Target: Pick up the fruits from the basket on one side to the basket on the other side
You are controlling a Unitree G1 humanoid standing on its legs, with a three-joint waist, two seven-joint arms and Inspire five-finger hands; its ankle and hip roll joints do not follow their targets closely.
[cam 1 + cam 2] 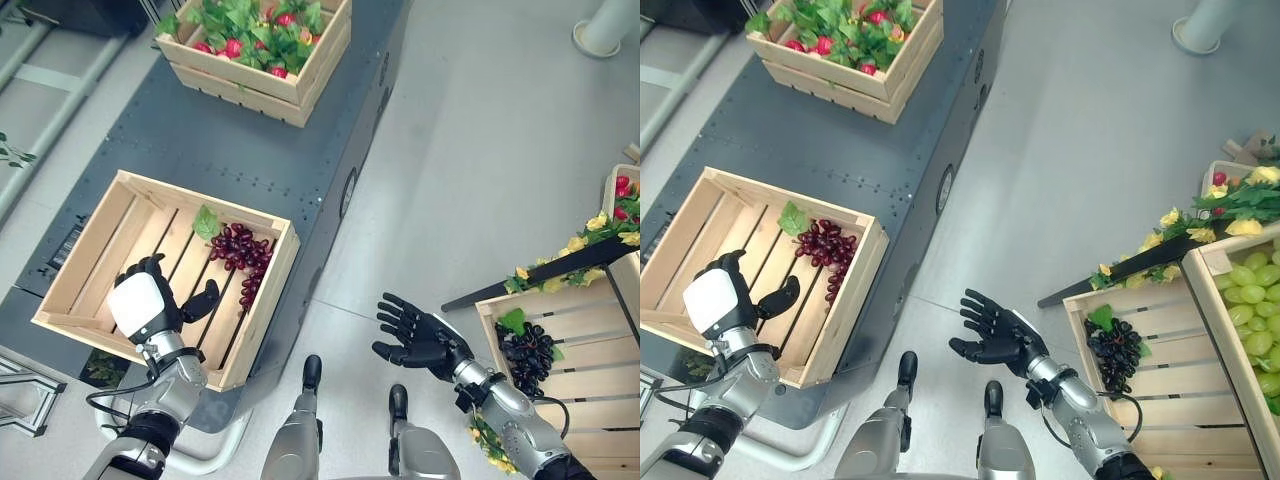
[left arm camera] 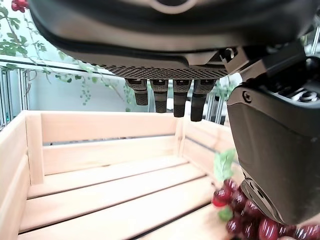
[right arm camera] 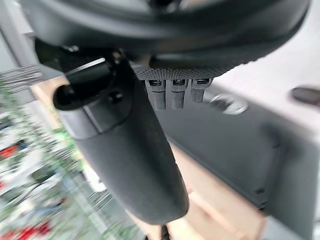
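Red grapes (image 1: 242, 256) lying in the left crate (image 1: 70, 290) on the dark worktop (image 1: 200, 130), just beside the left robot hand (image 1: 150, 300), fingers relaxed and apart, holding nothing. Right robot hand (image 1: 415, 335) spread open over the floor, well apart from the right crate (image 1: 590, 400) with dark grapes (image 1: 528, 355).
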